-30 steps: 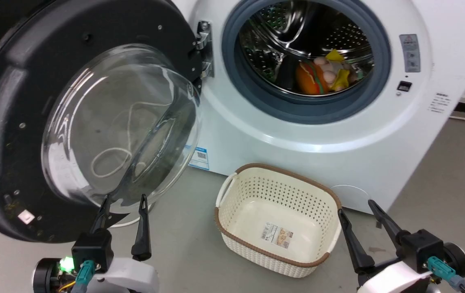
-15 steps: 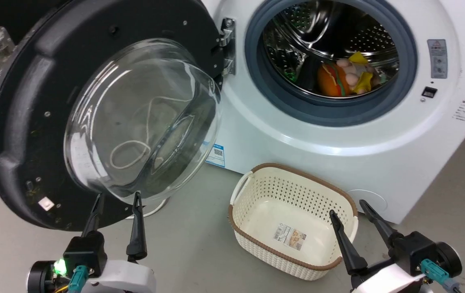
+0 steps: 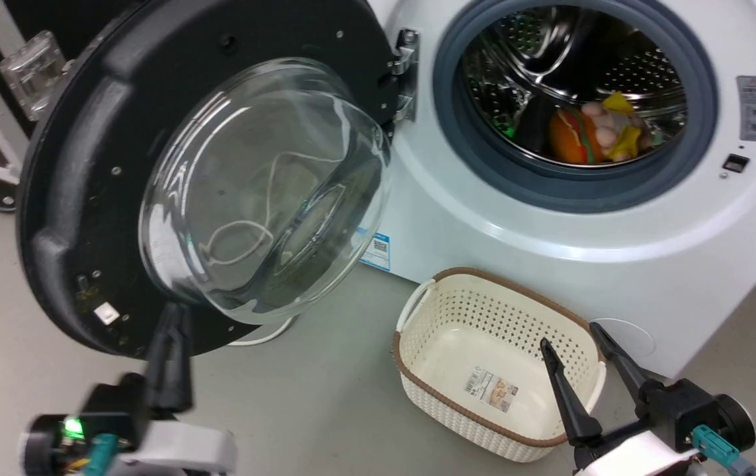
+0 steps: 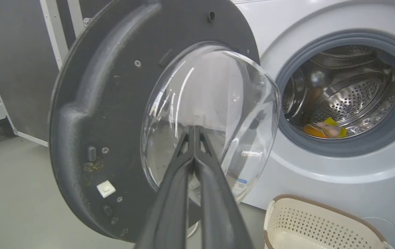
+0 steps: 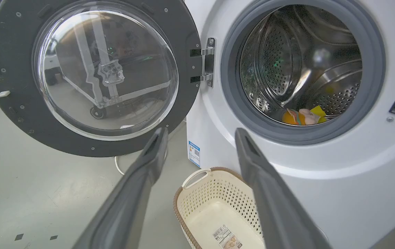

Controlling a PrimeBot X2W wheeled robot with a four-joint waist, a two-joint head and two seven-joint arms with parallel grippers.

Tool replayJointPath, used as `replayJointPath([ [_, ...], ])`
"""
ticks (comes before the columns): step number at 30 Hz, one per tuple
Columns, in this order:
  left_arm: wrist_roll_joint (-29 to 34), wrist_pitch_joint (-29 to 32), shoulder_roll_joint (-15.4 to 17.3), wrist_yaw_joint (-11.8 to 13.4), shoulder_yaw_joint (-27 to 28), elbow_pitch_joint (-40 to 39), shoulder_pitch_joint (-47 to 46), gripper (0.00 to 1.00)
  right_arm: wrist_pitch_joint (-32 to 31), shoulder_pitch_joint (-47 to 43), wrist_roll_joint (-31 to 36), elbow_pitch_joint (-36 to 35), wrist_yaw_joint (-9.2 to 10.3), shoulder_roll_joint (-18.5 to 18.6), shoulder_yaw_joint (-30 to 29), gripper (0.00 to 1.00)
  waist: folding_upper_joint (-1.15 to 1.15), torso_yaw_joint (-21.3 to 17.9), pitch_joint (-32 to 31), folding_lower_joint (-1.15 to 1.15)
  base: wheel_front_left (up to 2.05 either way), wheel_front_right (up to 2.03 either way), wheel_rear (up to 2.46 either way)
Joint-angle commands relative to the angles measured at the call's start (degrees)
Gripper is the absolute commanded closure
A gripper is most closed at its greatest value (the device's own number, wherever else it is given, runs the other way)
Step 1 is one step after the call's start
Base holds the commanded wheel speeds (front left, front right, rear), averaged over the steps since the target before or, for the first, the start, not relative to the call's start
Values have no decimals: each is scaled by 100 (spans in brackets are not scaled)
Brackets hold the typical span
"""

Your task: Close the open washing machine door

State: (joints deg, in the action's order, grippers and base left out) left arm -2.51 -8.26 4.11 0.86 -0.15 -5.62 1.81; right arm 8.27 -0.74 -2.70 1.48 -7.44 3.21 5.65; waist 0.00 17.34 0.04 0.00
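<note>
One door (image 3: pixel 73 165) hangs wide open, upper left. The left end effector (image 3: pixel 171 314), lower left, is clenched on nothing; the right end effector (image 3: pixel 569 336), lower right, gapes beside the basket (image 3: pixel 457 311).

Left gripper (image 4: pixel 194 128) fingers, apart a second ago, now closed together — blurred in the head view, head camera turned left, washing machine door (image 3: pixel 67 198) sitting further right in frame.

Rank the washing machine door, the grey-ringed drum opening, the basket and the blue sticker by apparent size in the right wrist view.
1. washing machine door, widest though cropped at the top.
2. drum opening, also cropped at the top.
3. basket, partly cut off by the bottom edge.
4. blue sticker, smallest by far.
</note>
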Motion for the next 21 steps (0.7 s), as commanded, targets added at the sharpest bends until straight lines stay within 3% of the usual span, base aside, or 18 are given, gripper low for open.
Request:
replayJointPath([
  [1, -30, -74, 47, -24, 91, -112, -72, 100, 74, -51, -50, -24, -3, -6, -16, 0, 0, 58, 11, 0, 0, 0, 0],
  [5, -370, -122, 122, -149, 399, -312, -373, 100, 121, -158, -36, -70, -3, -14, -63, 0, 0, 175, 68, 0, 0, 0, 0],
  [14, -1718, 290, 773, -297, 1474, 101, -1788, 100, 229, -144, 19, -150, -3, 63, -9, 0, 0, 203, 377, 0, 0, 0, 0],
  [21, -2929, 1244, 1248, 68, 2280, 1268, -2853, 100, 313, -20, -50, -157, -3, 144, 71, 0, 0, 150, 557, 0, 0, 0, 0],
])
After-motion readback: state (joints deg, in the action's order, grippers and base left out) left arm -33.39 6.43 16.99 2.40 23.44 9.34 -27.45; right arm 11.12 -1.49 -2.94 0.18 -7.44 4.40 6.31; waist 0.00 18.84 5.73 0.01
